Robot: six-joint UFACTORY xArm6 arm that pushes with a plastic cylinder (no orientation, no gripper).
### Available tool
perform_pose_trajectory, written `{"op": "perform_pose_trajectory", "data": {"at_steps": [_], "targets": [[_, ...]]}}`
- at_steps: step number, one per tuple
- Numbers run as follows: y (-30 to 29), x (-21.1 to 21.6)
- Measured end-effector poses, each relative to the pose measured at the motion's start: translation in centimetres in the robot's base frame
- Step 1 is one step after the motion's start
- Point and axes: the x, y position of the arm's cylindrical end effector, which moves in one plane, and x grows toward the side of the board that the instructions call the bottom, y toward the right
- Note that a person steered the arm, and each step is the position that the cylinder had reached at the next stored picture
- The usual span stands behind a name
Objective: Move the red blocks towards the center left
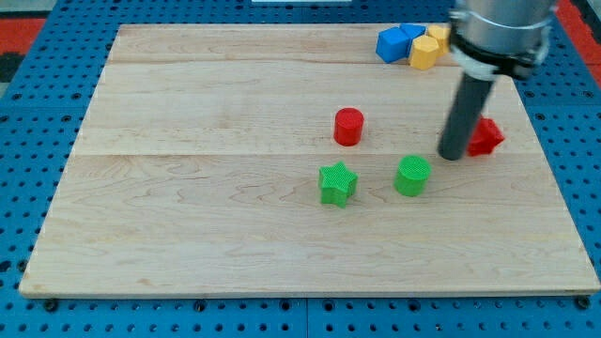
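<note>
A red cylinder [348,127] stands right of the board's middle. A second red block [486,137], its shape partly hidden by the rod, sits near the view's right edge of the board. My tip [453,155] rests on the board just left of that red block, touching or nearly touching it. The tip is well to the right of the red cylinder.
A green star [338,183] and a green cylinder [412,176] sit below the red cylinder. Blue blocks [395,42] and yellow blocks [426,49] cluster at the view's top right. The wooden board [188,188] lies on a blue pegboard.
</note>
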Motion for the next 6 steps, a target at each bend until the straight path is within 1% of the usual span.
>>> {"op": "perform_pose_trajectory", "data": {"at_steps": [1,2,3,5,6], "targets": [[-2.1,3.4],[-10.2,4.0],[-9.5,4.0],[4.1,4.2],[5.2,4.7]]}}
